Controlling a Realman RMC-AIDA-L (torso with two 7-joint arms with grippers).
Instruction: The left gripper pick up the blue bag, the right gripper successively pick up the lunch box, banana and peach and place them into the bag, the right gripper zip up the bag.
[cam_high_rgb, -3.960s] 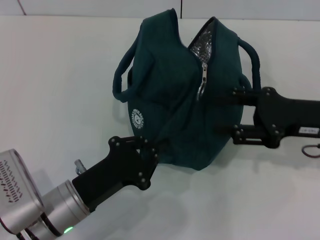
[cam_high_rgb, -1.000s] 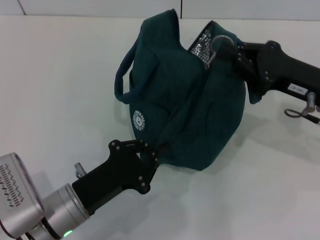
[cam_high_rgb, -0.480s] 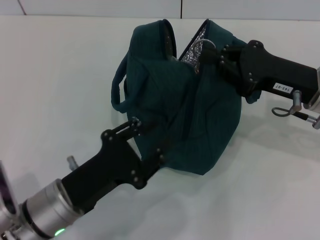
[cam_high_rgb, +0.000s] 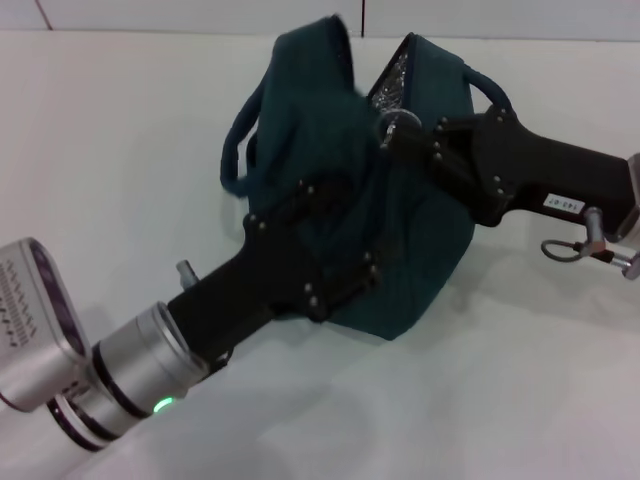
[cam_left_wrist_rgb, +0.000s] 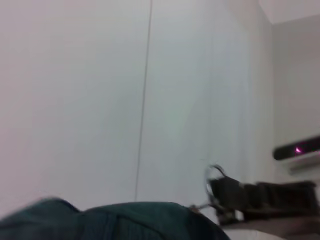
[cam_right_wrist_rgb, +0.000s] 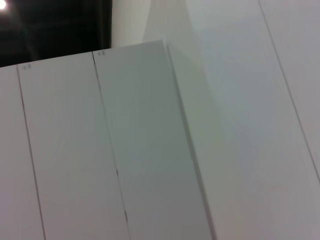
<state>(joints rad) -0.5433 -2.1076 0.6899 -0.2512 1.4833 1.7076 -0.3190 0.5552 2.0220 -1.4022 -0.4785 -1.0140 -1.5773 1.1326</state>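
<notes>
Dark teal blue bag (cam_high_rgb: 420, 240) — silver foil lining (cam_high_rgb: 392, 78) — black hands.

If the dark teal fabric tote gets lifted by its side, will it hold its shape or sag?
The dark teal fabric tote will probably sag: its cloth is creased around the left gripper. Its looped handle droops, suggesting floppiness. The bulging body hints at some weight inside.

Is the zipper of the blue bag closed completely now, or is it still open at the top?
Still partly open: the blue bag shows silver lining at its top, beside the right hand.
</notes>
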